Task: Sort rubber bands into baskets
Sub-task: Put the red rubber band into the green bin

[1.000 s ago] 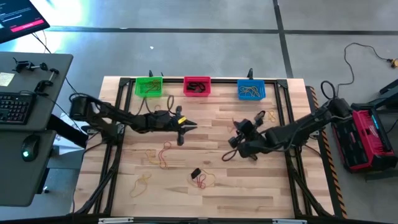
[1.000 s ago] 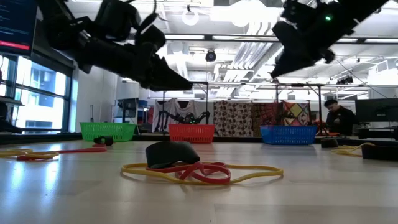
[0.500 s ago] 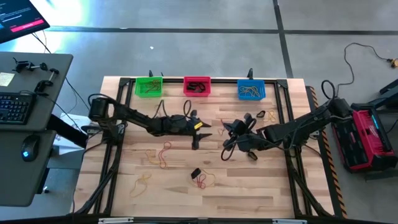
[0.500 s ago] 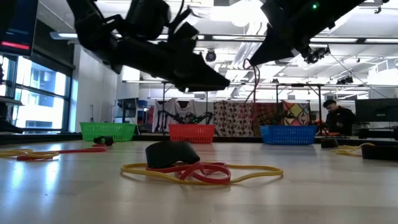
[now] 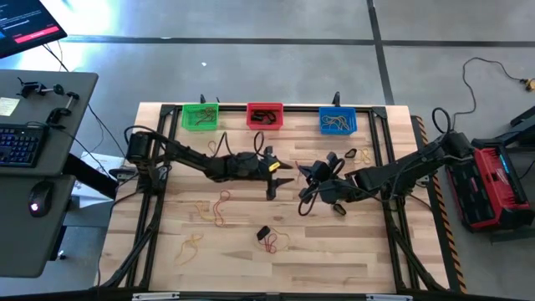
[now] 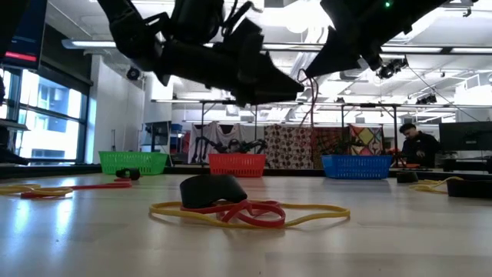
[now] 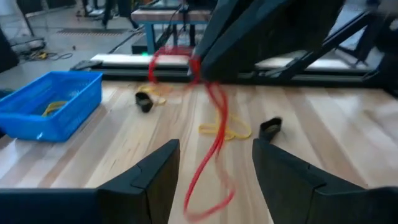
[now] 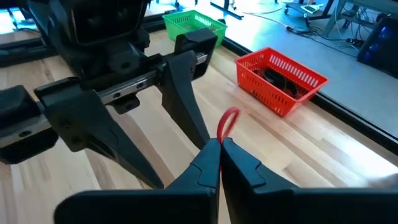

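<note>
Where it hangs pinched, red rubber band (image 7: 214, 118), thin, limp loop

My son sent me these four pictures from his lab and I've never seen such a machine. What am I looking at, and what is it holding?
Two dark robot arms work at a wooden table. One picture looks straight down, one looks level across the table, and two come from cameras on the wrists. At the far edge stand a green basket, a red basket and a blue basket. Loose rubber bands lie scattered on the wood. The right claw is shut on a red band. The left claw, open, faces it mid-table.
</note>
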You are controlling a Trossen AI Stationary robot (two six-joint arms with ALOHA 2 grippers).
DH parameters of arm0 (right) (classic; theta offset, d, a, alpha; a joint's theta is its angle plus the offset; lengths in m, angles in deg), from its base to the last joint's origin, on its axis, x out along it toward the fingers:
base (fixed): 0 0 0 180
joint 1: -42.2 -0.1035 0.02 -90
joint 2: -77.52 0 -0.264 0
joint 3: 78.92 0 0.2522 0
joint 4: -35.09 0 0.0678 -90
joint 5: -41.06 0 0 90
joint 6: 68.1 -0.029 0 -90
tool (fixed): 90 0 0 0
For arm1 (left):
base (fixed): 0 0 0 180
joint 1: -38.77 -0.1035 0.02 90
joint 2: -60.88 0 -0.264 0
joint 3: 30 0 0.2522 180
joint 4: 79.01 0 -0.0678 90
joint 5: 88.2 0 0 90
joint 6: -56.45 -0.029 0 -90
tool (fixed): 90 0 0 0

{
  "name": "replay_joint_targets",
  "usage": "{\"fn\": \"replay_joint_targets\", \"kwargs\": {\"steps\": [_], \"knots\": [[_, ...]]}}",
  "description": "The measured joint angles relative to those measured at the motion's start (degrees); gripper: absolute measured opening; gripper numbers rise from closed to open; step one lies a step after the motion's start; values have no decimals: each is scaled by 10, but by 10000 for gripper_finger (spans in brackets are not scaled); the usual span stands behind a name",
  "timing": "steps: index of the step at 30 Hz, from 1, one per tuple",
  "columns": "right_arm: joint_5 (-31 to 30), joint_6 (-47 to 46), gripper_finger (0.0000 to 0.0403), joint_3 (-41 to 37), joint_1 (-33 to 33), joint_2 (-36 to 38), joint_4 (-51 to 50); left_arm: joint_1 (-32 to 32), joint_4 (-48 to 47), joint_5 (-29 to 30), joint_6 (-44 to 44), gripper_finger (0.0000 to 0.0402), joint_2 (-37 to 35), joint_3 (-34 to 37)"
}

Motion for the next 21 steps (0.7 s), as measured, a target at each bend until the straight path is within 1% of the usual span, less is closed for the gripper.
{"fn": "replay_joint_targets", "kwargs": {"steps": [9,16,21], "knots": [[3,24,0,0,0,0,29,0,-4,-41,2,196,-1,-12],[3,39,0,0,0,0,53,0,-5,-43,6,196,-1,-12],[7,39,0,0,0,0,68,0,7,-63,6,196,0,-12]]}}
